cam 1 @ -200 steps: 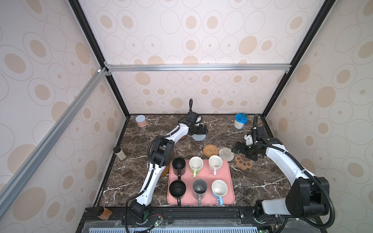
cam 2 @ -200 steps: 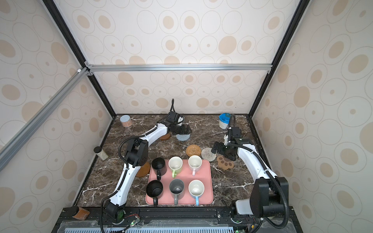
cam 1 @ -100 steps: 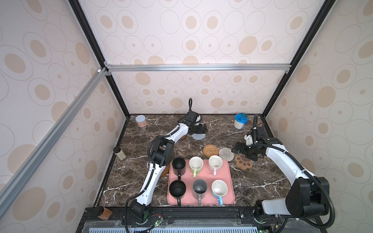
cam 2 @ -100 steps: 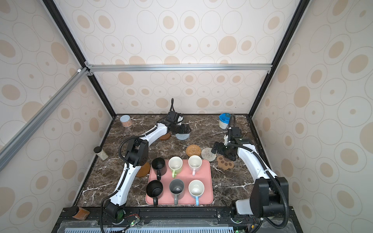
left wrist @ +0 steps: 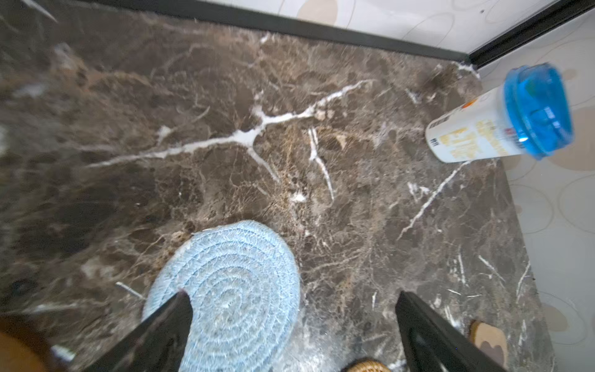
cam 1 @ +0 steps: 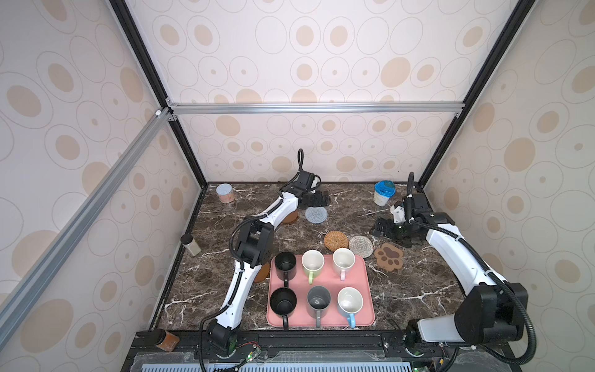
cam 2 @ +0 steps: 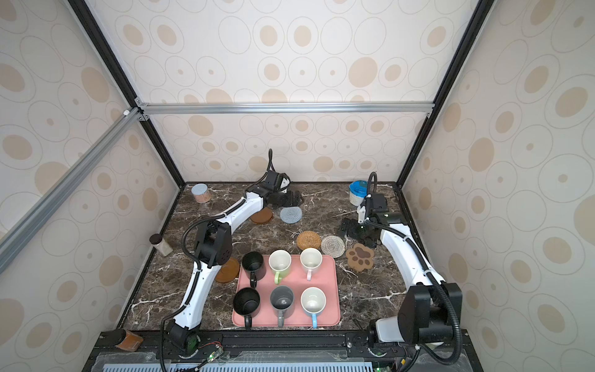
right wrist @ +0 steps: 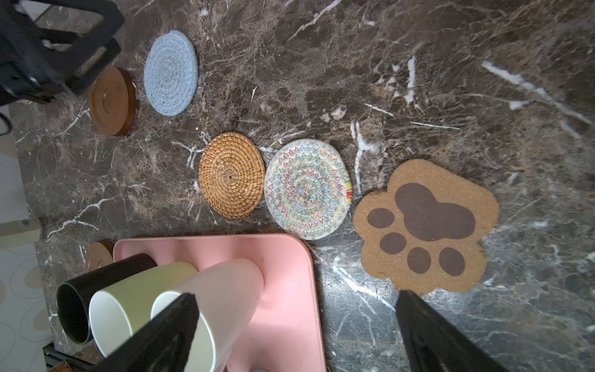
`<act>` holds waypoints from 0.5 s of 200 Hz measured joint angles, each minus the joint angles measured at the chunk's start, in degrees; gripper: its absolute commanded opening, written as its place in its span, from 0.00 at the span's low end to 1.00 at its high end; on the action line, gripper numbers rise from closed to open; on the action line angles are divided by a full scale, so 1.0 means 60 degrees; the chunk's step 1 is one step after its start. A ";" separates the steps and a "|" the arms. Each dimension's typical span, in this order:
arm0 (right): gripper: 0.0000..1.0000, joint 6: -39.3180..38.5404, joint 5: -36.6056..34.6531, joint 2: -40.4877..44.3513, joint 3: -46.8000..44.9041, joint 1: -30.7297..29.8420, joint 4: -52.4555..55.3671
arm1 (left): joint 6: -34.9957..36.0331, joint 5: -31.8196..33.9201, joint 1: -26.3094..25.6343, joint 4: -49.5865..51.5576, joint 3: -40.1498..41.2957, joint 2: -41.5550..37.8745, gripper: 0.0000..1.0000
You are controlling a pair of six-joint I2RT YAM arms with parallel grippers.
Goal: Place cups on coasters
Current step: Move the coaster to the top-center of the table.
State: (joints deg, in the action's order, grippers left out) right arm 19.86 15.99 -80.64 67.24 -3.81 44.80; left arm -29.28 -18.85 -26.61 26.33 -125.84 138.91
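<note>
All 6 cups stand upright on the pink tray (cam 1: 367, 310), 2 rows of 3, handles twd the front edge. Back row is black cup (cam 1: 285, 262), pale green cup (cam 1: 312, 260), pale pink cup (cam 1: 343, 258). Front row is 2nd black cup (cam 1: 283, 301), grey cup (cam 1: 318, 299), lt blue cup (cam 1: 350, 300).

Coasters lie flat on the dark marble surface (cam 1: 418, 290), each w/o a cup. Orange rattan round (cam 1: 336, 240), whitish woven round (cam 1: 361, 246) and paw coaster (cam 1: 389, 256) form a row just behind the tray's back-right corner. Blue-grey crochet round (cam 1: 316, 214) is farther back, w/ a brown disc (cam 2: 261, 215) just beside it, partly under the L arm. The 2nd brown disc (cam 2: 228, 270) is at the tray's left edge, also partly hidden by that arm.

L fingers (left wrist: 161, 331) are spread wide & hold nothing, by the crochet round's far edge. R fingers (right wrist: 434, 331) are spread wide too, hold nothing, and are near the woven round & paw coaster on the far side from the tray.

White tub w/ blue lid (cam 1: 383, 193) is in the back-right corner and the pinkish can (cam 1: 224, 192) back-left.
</note>
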 measured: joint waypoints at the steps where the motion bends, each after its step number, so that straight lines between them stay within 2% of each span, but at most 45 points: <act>1: 1.00 0.0000 0.0011 -0.0011 0.0007 0.0000 -0.0004 | 0.0000 0.0011 0.0000 -0.0004 0.0015 -0.0029 1.00; 36: 1.00 -0.0062 0.0357 -0.0619 0.0484 -0.0095 0.0015 | 0.0157 0.1206 0.0018 -0.0131 0.1075 -0.1931 1.00; 62: 1.00 -0.0146 0.0641 -0.1246 0.1035 -0.0379 0.0015 | 0.0525 0.1596 0.0095 -0.0721 0.2331 -0.3260 1.00; 75: 1.00 -0.0168 0.0849 -0.1636 0.1359 -0.0554 0.0015 | 0.0528 0.1435 0.0197 -0.1592 0.3789 -0.4138 1.00; 100: 1.00 -0.0244 0.1257 -0.2550 0.2106 -0.0951 0.0018 | 0.0029 0.0871 0.0597 -0.3829 0.7402 -0.5974 1.00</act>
State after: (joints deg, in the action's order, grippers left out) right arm 18.39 23.53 -95.94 79.88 -9.52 44.91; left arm -29.10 -13.63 -23.03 3.36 -81.43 103.07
